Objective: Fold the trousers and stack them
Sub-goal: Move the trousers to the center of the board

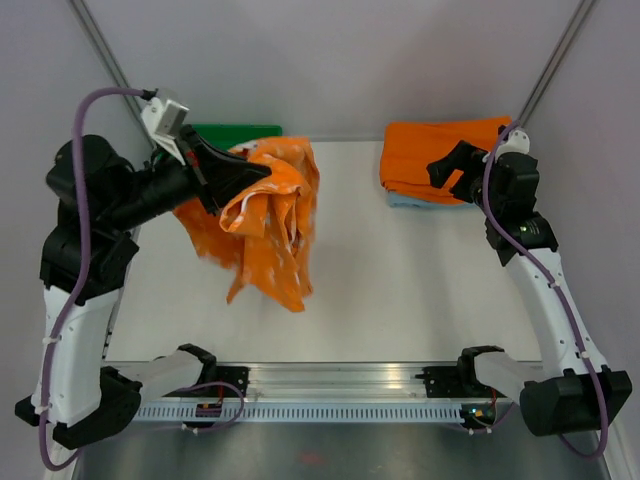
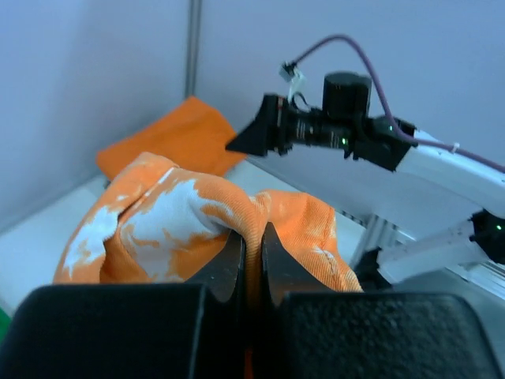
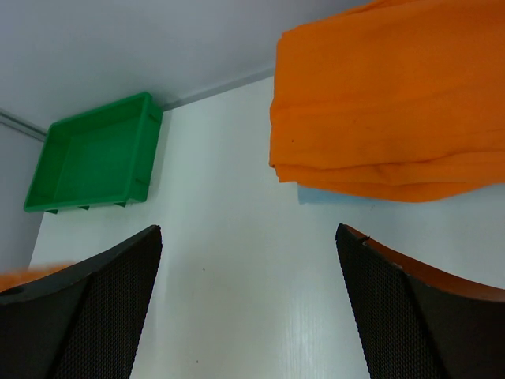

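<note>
One bunch of the trousers point(image 1: 268, 228) was pinched in the left claw point(image 1: 266, 172) and hung long-ways under it; the right claw point(image 3: 245, 237) was held spread, well apart.

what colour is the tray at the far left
The tray is plain green; the right wrist view shows it best.

jaws pinching trousers point(image 2: 173, 217), plain orange cloth point(image 2: 170, 136) behind, right arm point(image 2: 446, 164) beyond
</note>
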{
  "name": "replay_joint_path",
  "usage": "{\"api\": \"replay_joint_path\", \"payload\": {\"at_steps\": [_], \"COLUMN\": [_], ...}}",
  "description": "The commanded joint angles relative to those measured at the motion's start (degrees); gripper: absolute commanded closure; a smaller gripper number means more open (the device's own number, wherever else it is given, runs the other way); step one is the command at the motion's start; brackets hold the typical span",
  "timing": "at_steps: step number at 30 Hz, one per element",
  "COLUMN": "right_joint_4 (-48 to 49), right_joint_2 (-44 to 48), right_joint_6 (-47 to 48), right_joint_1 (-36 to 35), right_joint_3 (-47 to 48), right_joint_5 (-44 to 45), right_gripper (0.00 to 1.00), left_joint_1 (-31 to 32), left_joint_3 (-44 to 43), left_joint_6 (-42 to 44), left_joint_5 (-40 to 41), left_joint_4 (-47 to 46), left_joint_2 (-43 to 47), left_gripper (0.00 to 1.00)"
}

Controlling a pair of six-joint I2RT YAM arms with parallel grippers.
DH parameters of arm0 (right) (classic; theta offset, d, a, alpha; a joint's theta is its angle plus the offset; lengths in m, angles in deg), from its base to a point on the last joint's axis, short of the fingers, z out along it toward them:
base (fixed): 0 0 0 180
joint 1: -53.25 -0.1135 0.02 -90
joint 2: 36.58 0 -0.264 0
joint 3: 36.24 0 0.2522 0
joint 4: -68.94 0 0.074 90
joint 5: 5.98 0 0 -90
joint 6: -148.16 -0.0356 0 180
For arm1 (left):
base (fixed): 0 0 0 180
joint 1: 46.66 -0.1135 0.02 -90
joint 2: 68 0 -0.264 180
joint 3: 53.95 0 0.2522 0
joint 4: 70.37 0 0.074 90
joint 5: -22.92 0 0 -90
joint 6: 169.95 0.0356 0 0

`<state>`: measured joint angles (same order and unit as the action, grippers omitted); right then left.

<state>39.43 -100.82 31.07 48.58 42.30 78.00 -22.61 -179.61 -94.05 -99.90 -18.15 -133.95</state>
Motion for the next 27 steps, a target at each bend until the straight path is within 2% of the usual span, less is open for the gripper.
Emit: {"api": "replay_joint_path", "payload": {"at_steps": [1,4,6,9,13,15,17,21,27], "right_joint_4": [-6.3,-11.05,-12.2,-12.38,-11.32,-12.46,-13.78,-12.46,-12.65], "right_joint_2": [2.89,6.14,9.21,12.64,15.03,14.94,14.51,10.57,8.09], "right_joint_6": [-2.52,-3.93,-3.67,-3.23,0.63,1.16,0.73,3.18,8.01], "right_joint_1": [0.01,0.01,0.01,0.01,0.01,0.01,-0.08,-1.74,-12.97], "right_joint_3": [2.02,1.15,0.1,-1.66,-5.96,-7.99,-12.02,-19.67,-22.67], "right_joint_5": [6.09,13.11,14.8,15.08,5.0,2.62,0.85,-12.33,-7.61], "right_gripper": [0.02,0.02,0.02,0.02,0.02,0.02,0.02,0.02,0.03], "left_joint_1": [1.78,2.14,2.14,2.14,2.05,2.05,2.05,1.61,0.21], "left_joint_3": [8.95,12.57,13.72,16.61,25.74,27.34,30.32,35.86,44.39], "left_joint_6": [-4.16,-6.36,-6.02,-4.18,-4.78,-5.84,-6.89,-11.46,-15.94], "left_joint_5": [-2.69,-4.87,-5.59,-1.48,15.36,20.4,21.82,27.53,32.45], "left_joint_4": [0.48,-3.55,-5.05,-4.8,-6.29,-5.94,-6.55,-6.82,-5.07], "left_joint_2": [-0.94,0.39,0.3,-0.84,-4.25,-6.63,-8.92,-10.86,-8.85], "left_gripper": [0.98,0.98,0.98,0.98,0.98,0.98,0.98,0.98,0.98]}}
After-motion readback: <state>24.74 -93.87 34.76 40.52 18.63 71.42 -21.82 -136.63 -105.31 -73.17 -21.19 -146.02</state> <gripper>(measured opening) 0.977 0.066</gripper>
